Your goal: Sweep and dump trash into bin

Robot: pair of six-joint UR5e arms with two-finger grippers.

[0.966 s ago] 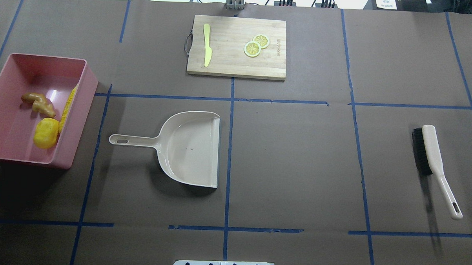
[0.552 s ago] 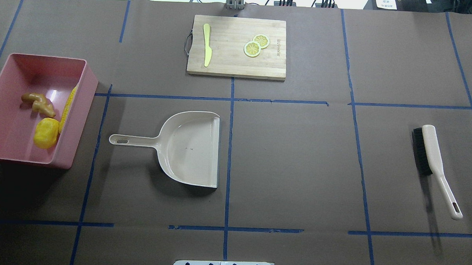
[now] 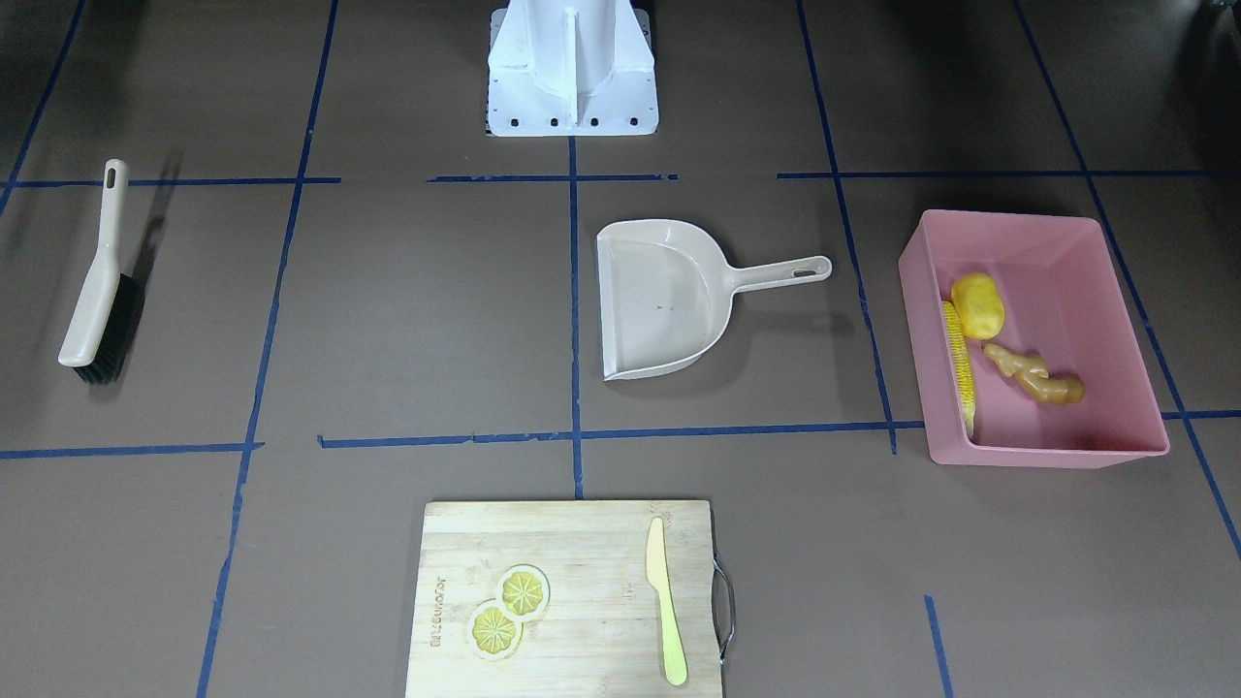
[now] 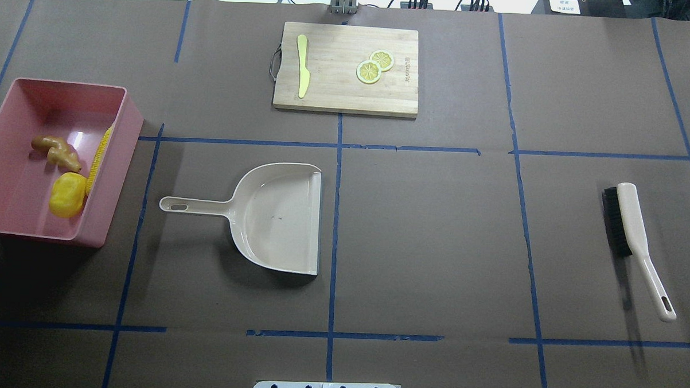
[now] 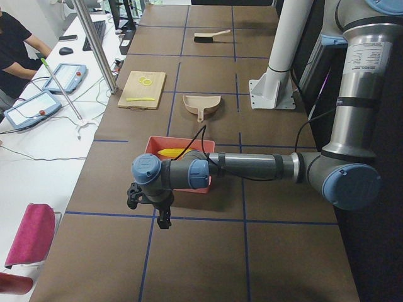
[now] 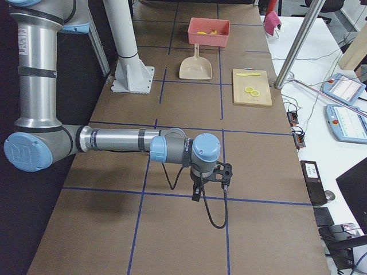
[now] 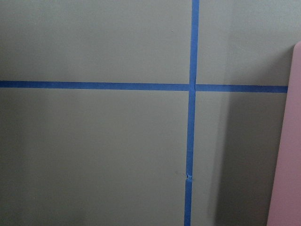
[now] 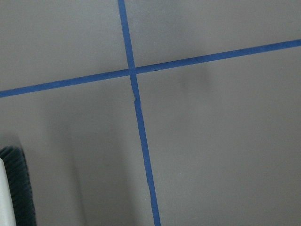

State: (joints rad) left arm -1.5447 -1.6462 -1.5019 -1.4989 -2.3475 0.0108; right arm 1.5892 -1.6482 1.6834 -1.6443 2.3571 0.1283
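The left gripper (image 5: pixel 164 219) hangs well above the brown table with blue tape lines (image 4: pixel 435 249). It is near the bin, on the side away from the dustpan. Its fingers are wide apart. The right gripper (image 6: pixel 195 192) hangs well above the other end of the table, near the brush, and there too the fingers are wide apart. In the middle of the table, the beige plastic dustpan with a long handle (image 4: pixel 278 217) lies flat, and its handle points toward the big pink plastic tub (image 4: pixel 116 169). All the trash is inside this tub. The yellow toy corn cob (image 4: pixel 98 158) lies along the wall nearest the dustpan. The round yellow lump (image 4: pixel 68 194) touches the corn, and the bumpy tan toy ginger root (image 4: pixel 56 152) lies just beside them. Well apart, on the robot's right, lies the beige hand brush with black bristles (image 4: pixel 633 227). Farthest off sits the wooden cutting board (image 4: pixel 338 73). On it lie a pale yellow-green toy knife (image 4: pixel 302 66) and two overlapping toy lemon slices (image 4: pixel 369 72).
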